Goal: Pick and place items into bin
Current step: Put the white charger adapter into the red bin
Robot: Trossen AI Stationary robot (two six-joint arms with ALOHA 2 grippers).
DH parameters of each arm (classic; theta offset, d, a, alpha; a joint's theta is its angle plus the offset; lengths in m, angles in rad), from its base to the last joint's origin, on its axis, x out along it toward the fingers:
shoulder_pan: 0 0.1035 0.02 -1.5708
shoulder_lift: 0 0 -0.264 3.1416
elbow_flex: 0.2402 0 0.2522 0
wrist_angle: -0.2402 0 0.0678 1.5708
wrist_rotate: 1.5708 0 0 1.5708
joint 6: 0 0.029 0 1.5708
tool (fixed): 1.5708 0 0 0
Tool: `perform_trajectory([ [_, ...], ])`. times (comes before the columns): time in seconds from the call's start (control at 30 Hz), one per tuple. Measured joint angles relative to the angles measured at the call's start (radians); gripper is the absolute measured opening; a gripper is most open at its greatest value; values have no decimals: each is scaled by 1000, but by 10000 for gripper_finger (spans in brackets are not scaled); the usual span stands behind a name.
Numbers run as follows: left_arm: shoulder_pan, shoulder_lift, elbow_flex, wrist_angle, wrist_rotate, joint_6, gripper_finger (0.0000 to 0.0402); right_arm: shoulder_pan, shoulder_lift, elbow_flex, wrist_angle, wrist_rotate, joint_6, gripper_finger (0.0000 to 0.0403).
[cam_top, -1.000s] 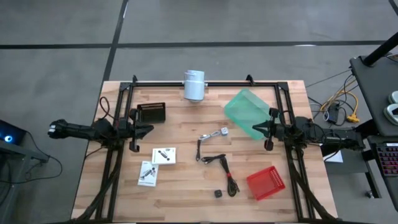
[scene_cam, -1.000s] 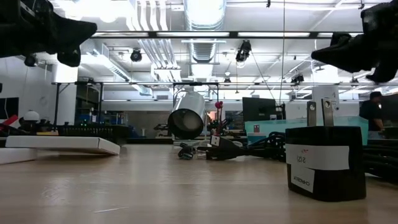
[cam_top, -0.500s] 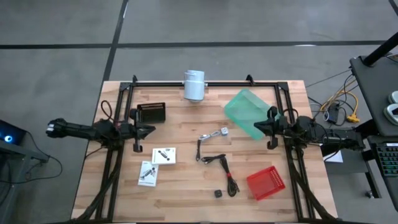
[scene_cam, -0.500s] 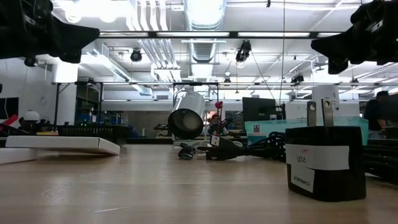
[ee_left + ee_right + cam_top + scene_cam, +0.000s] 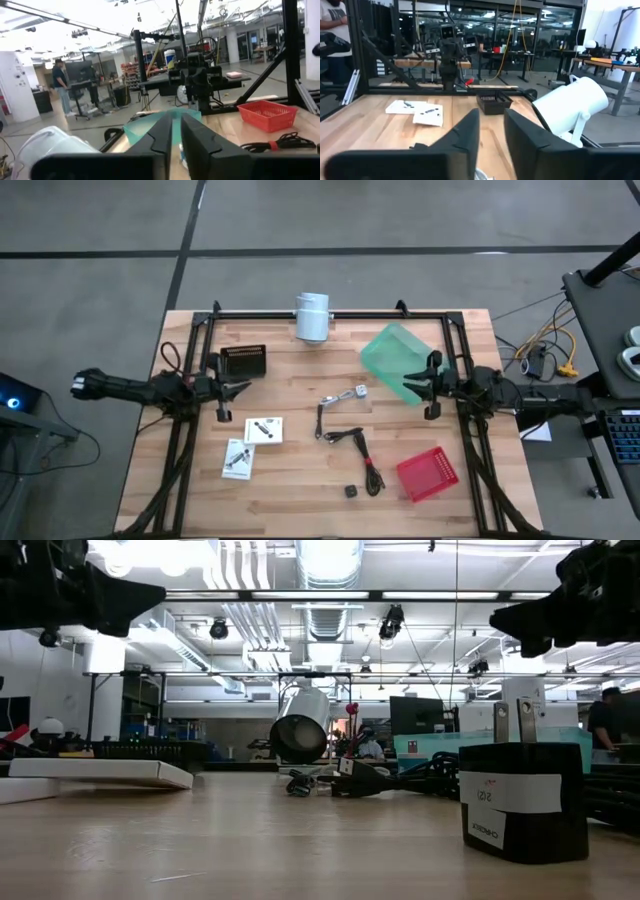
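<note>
High view leaves me short on detail: the tiny black cube near the table's front edge is only a speck, and the prints on the two white packets are too small for me to read. From the low view a black plug block with a white label fills the foreground and hides much of the cords behind it, while both arms show only as dark shapes cut off at the upper corners. The left gripper hangs above the table's left side with its fingers nearly together, just a thin slit between them, gripping nothing; the right gripper hovers at the edge of the green bin – its fingers stand a little apart, empty. The whitish-grey cable and the thin black cords lie mid-table, between the arms. A red basket sits at the front right (nothing visible in it), and the tilted green bin looks empty too. A white cylinder and a black slotted basket sit toward the back.
</note>
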Motion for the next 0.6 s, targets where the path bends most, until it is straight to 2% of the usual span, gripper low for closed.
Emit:
perform_trajectory([
  [0.17,0,43,6,5,-1,0,98,0,156,0,186,0,-3,159],
  [0.27,0,71,6,12,-1,1,143,0,249,9,245,0,-16,188],
  [0.43,0,117,6,117,-1,4,185,0,403,75,254,0,-12,205],
  [0.6,0,162,5,174,-1,5,192,0,568,185,226,-1,-72,203],
])
